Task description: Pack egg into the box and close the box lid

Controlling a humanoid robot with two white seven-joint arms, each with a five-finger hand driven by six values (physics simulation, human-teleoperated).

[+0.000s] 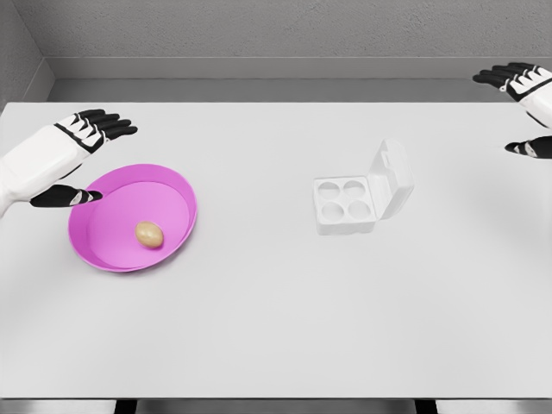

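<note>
Left hand (84,142), fingers spread and empty, beside the pink bowl (177,185) holding the egg (149,234); right hand (523,99), likewise spread wide, beyond the white box (345,206) with lid (392,177) raised, on the table (276,328).

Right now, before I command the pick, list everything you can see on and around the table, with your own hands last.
egg: one, tan, lying inside the bowl
bowl: one, pink, on the table's left part
egg box: one, white, four empty cups, lid open and raised on its right side, right of centre
table: one, white, fills most of the view
wall: grey, behind the table
left hand: one, white and black, open, hovering by the bowl's left rim
right hand: one, white and black, open, at the far right edge
</note>
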